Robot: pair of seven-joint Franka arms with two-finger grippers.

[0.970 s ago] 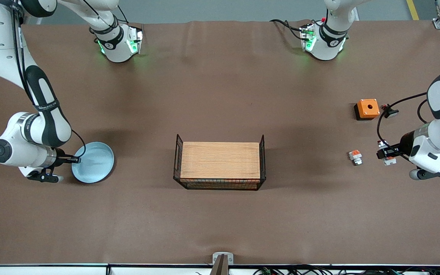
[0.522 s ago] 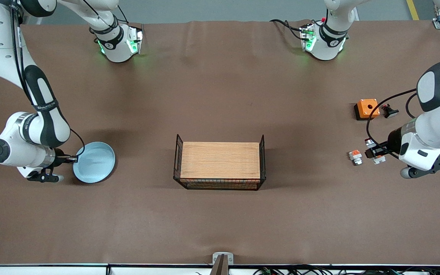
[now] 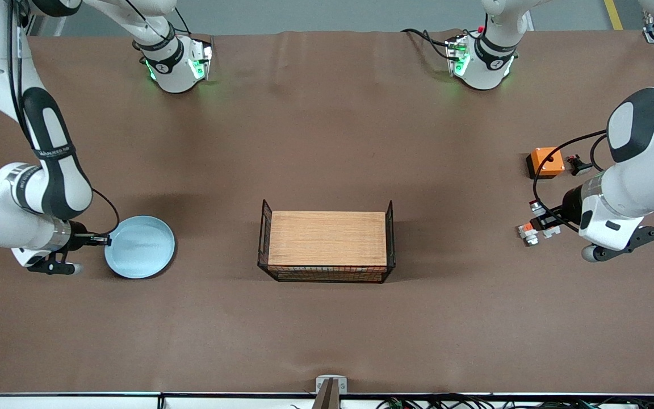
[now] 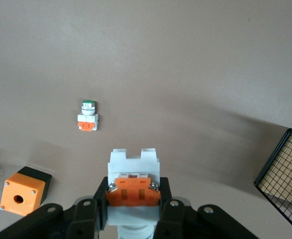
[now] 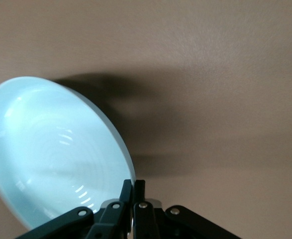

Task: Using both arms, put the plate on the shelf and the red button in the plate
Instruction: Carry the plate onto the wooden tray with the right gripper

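Note:
The pale blue plate [image 3: 139, 246] is at the right arm's end of the table. My right gripper [image 3: 103, 240] is shut on its rim and holds it tilted, just off the cloth. In the right wrist view the plate [image 5: 51, 149] fills one side and the gripper [image 5: 134, 186] pinches its edge. My left gripper [image 3: 541, 222] is shut on the red button [image 3: 536, 209], held in the air at the left arm's end, over the cloth beside a stubby piece. The left wrist view shows the gripper [image 4: 133, 188] clamped on the button's [image 4: 134, 162] orange-red block.
A wooden tray [image 3: 327, 245] in a black wire basket stands mid-table; its corner shows in the left wrist view [image 4: 285, 169]. A stubby white-and-orange piece [image 3: 527, 233] [image 4: 88, 116], an orange box with a hole [image 3: 546, 161] [image 4: 24, 190] and a small black part [image 3: 579, 166] lie near my left gripper.
My left gripper has carried the red button toward the tray, now beside the stubby piece. My right gripper has shifted the plate slightly nearer the front camera, having now shut on its rim.

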